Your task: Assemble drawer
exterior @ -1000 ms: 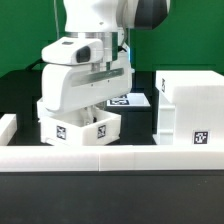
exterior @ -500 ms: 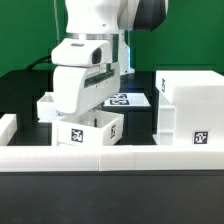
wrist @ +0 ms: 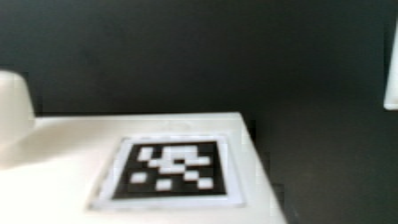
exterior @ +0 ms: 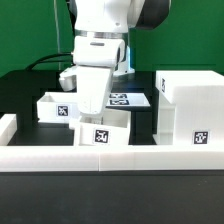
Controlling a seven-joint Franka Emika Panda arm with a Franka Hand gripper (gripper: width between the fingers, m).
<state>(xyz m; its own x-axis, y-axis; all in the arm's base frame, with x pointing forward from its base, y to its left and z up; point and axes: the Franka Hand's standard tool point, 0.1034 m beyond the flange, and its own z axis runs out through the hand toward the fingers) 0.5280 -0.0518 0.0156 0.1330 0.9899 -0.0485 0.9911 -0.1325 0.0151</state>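
In the exterior view my gripper (exterior: pixel 97 114) reaches down into a small white open-top tray (exterior: pixel 104 138) with a tag on its front wall, and is shut on it near the front wall. The fingertips are hidden by the tray. A second tray (exterior: pixel 52 108) sits behind it, towards the exterior view's left. The tall white housing (exterior: pixel 190 110) stands at the exterior view's right, apart from the held tray. The wrist view shows a white tagged face (wrist: pixel 173 172) close up over the dark table, with no fingers in sight.
A low white wall (exterior: pixel 110 158) edges the table's front, with a short segment (exterior: pixel 8 128) at the exterior view's left. The marker board (exterior: pixel 128 100) lies flat behind the held tray, next to the housing. A cable runs behind the arm.
My gripper and the tray it holds have turned, staying in about the same place. The second tray, earlier covered by the arm, now shows at the left.
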